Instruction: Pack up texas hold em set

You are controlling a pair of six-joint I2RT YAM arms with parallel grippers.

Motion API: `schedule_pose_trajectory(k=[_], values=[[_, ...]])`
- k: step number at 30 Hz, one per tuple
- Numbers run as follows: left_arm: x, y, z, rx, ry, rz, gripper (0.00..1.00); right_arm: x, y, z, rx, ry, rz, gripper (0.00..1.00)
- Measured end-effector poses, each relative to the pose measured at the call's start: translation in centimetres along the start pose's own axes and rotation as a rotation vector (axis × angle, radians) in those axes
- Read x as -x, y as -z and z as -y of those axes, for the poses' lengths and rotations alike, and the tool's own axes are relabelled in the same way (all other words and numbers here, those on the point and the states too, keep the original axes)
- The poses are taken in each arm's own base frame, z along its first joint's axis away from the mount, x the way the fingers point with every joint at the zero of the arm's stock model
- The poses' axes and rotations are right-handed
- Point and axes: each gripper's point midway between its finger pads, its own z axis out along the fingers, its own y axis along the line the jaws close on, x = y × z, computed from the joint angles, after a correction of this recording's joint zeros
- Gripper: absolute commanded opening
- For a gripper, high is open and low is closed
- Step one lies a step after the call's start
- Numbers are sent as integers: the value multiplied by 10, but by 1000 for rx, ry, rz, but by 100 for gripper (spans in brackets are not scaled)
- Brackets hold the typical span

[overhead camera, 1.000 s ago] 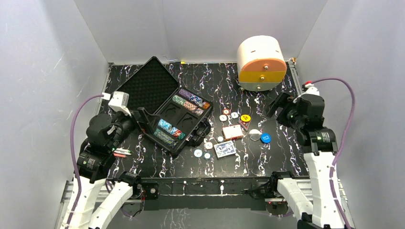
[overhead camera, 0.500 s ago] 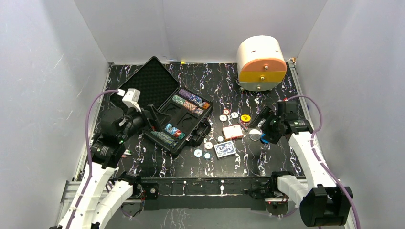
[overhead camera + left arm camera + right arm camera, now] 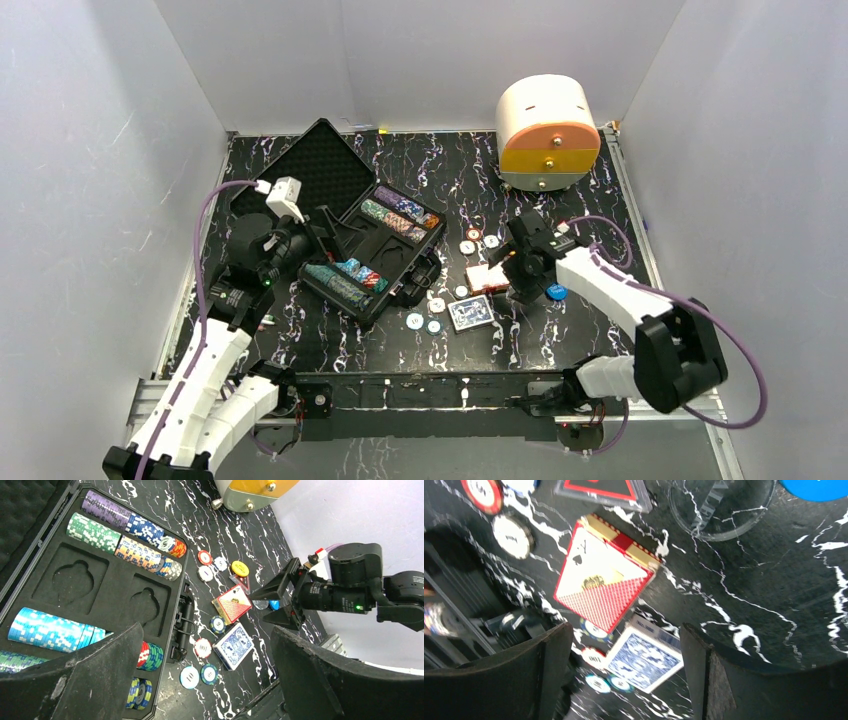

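Observation:
The black case (image 3: 392, 262) lies open at left centre, its foam lid (image 3: 305, 183) tilted back and rows of coloured chips (image 3: 402, 214) in it. The red deck (image 3: 484, 277) and the blue deck (image 3: 471, 312) lie on the table right of the case, among loose chips (image 3: 415, 321) and small discs (image 3: 468, 247). My right gripper (image 3: 516, 268) is open and empty, low over the right edge of the red deck (image 3: 601, 587), with the blue deck (image 3: 644, 655) nearer me. My left gripper (image 3: 325, 238) is open and empty above the case's (image 3: 100, 595) left part.
A white-and-orange drawer box (image 3: 548, 135) stands at the back right. A clear disc (image 3: 719, 505) and a blue disc (image 3: 557, 291) lie right of the red deck. Pens (image 3: 264, 320) lie left of the case by the left arm. White walls close in three sides.
My right arm has swung left from the table's right side down to the red deck. My left arm has moved right and forward over the case. Both grippers stay open.

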Motion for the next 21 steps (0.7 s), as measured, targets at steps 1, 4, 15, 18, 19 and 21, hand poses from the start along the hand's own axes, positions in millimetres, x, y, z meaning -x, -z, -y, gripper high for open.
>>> schedule_pose_trajectory(k=[1, 4, 15, 18, 19, 21], values=[[1, 0, 0, 1, 3, 3, 98, 1, -3, -3, -18, -25, 15, 84], [2, -2, -2, 12, 4, 7, 98, 5, -14, -15, -51, -85, 51, 84], [-4, -7, -32, 140, -51, -11, 98, 6, -53, -22, -156, -161, 81, 84], [-4, -7, -33, 142, -56, -8, 98, 7, -58, -22, -173, -168, 91, 84], [-4, -7, -33, 142, -57, -9, 99, 8, -59, -25, -179, -168, 94, 84], [-4, -8, -34, 143, -58, -12, 98, 10, -62, -31, -180, -168, 97, 83]])
